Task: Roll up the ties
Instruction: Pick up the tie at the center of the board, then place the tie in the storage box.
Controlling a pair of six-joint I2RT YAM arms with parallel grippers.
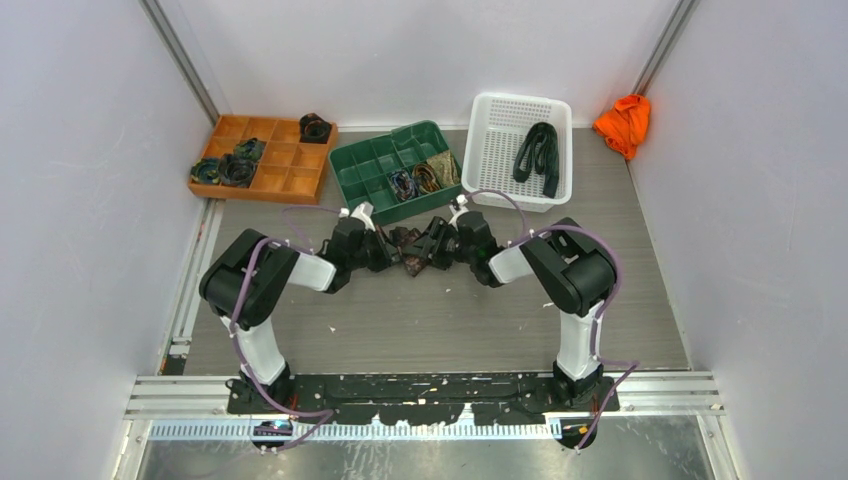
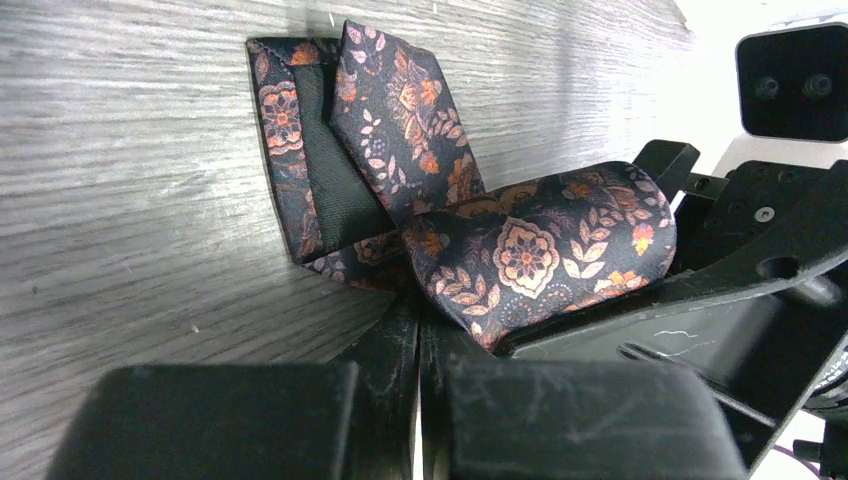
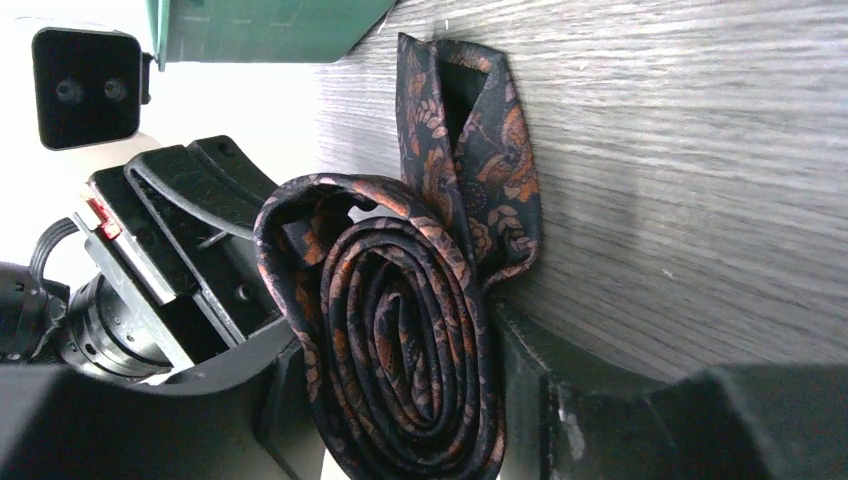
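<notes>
Overhead, a grey wood-grain table (image 1: 450,310). At far left an orange divided tray (image 1: 290,182) holds coiled ties (image 1: 225,170). Next comes a green divided tray (image 1: 352,160) with more, then a white basket (image 1: 492,108) holding one dark tie (image 1: 538,155), uncoiled.

At the table's middle is the floral tie (image 2: 530,250), dark with orange blossoms. It is wound almost fully into a tight spiral, with its wide end (image 2: 390,110) trailing flat on the wood.

The left gripper (image 2: 418,330) has its fingertips together just below the spiral. Whether any fabric is nipped between them cannot be told. The right gripper (image 3: 395,335) straddles the spiral, a finger against each curved side, clamping it into an oval.

To finish well, the squeeze likely needs to stop the layers springing apart without crushing them. The trailing end should be wrapped on square with the layers, so the coil does not telescope sideways.
</notes>
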